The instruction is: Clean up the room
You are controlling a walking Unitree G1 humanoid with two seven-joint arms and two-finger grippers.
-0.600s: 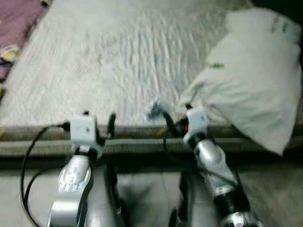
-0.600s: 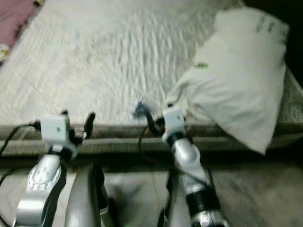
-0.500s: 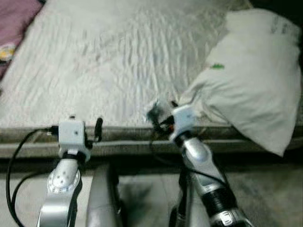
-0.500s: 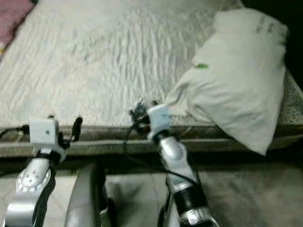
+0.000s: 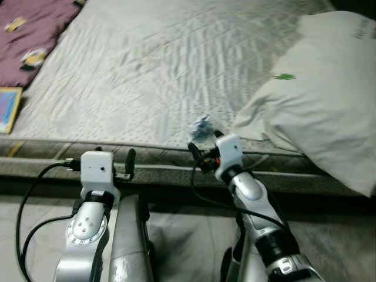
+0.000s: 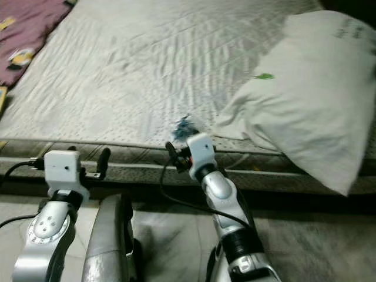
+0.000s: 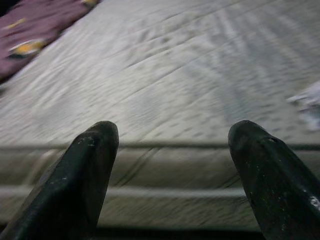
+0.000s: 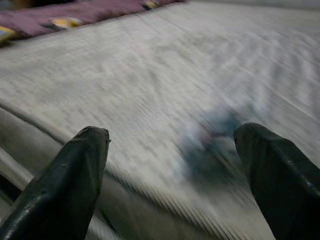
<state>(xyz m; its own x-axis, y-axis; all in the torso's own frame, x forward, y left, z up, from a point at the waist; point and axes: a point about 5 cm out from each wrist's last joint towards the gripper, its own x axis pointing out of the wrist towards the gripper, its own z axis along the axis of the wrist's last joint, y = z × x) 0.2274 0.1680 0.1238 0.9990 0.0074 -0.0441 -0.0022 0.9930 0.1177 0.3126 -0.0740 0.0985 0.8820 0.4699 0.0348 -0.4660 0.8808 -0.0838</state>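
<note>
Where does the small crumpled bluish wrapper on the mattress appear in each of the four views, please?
Left eye view: wrapper near the mattress's front edge, just beyond the right gripper.
Right eye view: same spot, left of the pillow.
Left wrist view: pale scrap at the picture's edge.
Right wrist view: blurred bluish patch between the open fingers.
Shared landmark: the mattress's front edge.

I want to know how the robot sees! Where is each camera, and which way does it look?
Eye views: on the head, looking down at the mattress, pillow, both silver arms.
Left wrist view: along the open left gripper at the mattress edge.
Right wrist view: along the open right gripper at a blurry blue scrap.
Shared: the scrap and the purple blanket show in the eye views too.
</note>
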